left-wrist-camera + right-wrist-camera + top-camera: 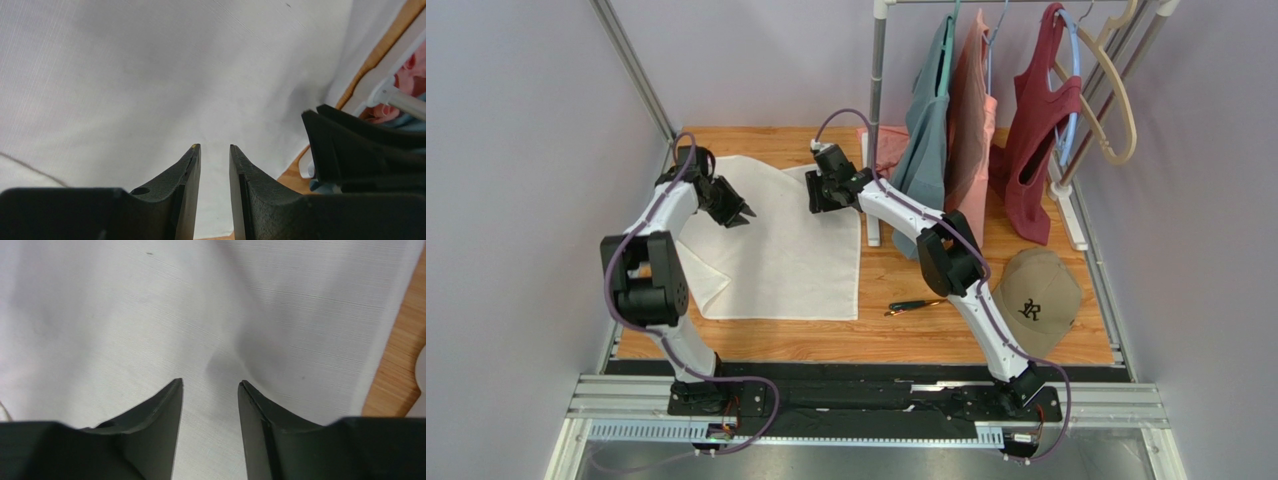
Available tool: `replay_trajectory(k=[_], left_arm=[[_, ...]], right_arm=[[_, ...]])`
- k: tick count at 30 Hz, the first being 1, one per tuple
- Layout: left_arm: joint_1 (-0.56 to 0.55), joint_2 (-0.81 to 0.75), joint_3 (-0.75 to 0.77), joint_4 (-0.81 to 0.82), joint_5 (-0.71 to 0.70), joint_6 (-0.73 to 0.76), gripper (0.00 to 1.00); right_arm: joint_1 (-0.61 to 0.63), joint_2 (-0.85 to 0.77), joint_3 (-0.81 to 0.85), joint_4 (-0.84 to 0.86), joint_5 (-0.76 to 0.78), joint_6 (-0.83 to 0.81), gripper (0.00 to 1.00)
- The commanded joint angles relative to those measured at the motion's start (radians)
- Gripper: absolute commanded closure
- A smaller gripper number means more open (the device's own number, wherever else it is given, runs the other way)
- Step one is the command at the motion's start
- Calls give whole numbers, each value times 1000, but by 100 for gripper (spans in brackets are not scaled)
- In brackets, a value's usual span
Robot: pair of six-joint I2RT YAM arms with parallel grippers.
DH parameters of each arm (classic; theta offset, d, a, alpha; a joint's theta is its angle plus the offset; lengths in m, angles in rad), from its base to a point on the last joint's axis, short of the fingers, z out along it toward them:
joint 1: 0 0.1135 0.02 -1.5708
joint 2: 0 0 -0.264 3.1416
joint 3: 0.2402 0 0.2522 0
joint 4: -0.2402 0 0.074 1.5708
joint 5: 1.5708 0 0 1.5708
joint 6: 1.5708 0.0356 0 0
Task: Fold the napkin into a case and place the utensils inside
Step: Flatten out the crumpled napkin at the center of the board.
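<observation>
There were one white napkin (776,250), one tan cap (1038,300) and two arms: left arm (651,262), right arm (948,255). Three garments hung — teal top (931,130), peach top (973,120), maroon top (1038,150). The utensils (914,305) were too small to count.

Napkin (776,240) flat on table (826,340), left of centre. Utensils (916,305) on table just right of napkin's near corner. Cap (1036,300) farther right. Clothes (946,110) hanging behind, far right.
</observation>
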Motion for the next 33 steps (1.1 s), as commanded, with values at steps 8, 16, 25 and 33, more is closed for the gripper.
replay_trajectory(k=[8,16,25,33], left_arm=[[7,255,67,-251,-160,158,66],[13,116,-156,-278,-146,90,68],[18,2,-237,-266,-100,86,70],[19,-94,-171,-202,-62,139,50]], right_arm=[[-5,27,186,49,4,-212,34],[-18,85,226,98,-27,-191,41],[-20,143,229,98,-57,-46,66],[-77,249,329,41,-37,132,81]])
